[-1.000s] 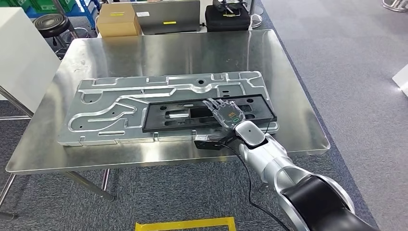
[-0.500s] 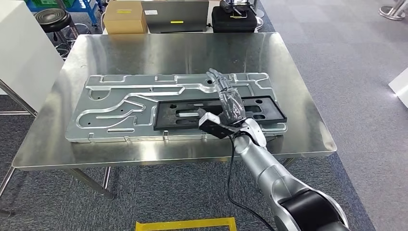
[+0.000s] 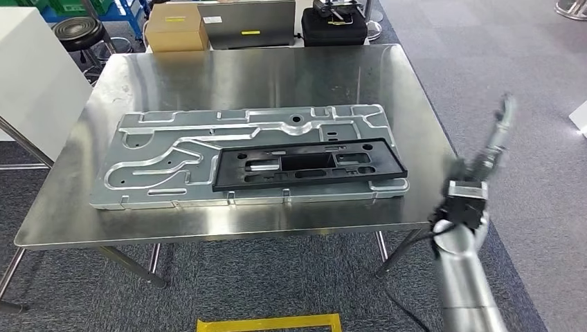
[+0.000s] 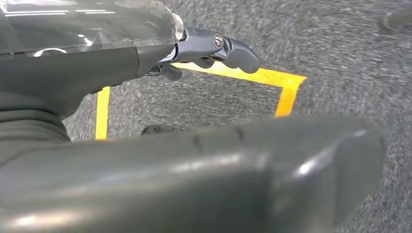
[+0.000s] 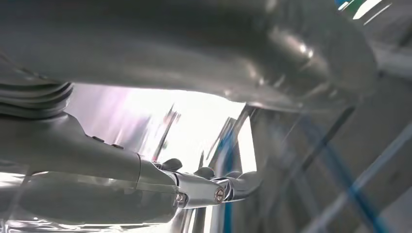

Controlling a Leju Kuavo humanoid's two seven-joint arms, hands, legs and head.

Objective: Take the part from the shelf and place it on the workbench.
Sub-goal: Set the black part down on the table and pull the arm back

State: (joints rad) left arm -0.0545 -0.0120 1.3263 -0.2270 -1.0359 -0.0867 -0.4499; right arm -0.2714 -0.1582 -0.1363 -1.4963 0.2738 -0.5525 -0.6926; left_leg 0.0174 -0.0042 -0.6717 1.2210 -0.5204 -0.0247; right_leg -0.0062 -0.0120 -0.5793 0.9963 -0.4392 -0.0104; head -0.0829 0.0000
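Steel workbench point(image 3: 242, 76) bears grey plate point(image 3: 173, 162); black part point(image 3: 308, 164) lies on it.

The room is evenly bright. The steel worktop point(image 3: 228, 76) shows soft glare. The right hand point(image 3: 493, 149) is motion-blurred; the right wrist view is overexposed and smeared.

A brushed, dully reflective sheet-steel workbench top point(image 3: 235, 76) is seen, bearing a pale machined aluminium plate point(image 3: 173, 149) with a satin sheen. On it a matt black, plastic-looking rectangular frame part point(image 3: 308, 164) is laid. Rough grey carpet point(image 3: 484, 62) is shown beyond, marked with glossy yellow tape point(image 4: 272, 77). A matt brown cardboard box point(image 3: 176, 28) is visible; the blurred right hand point(image 3: 495, 142) appears metallic.
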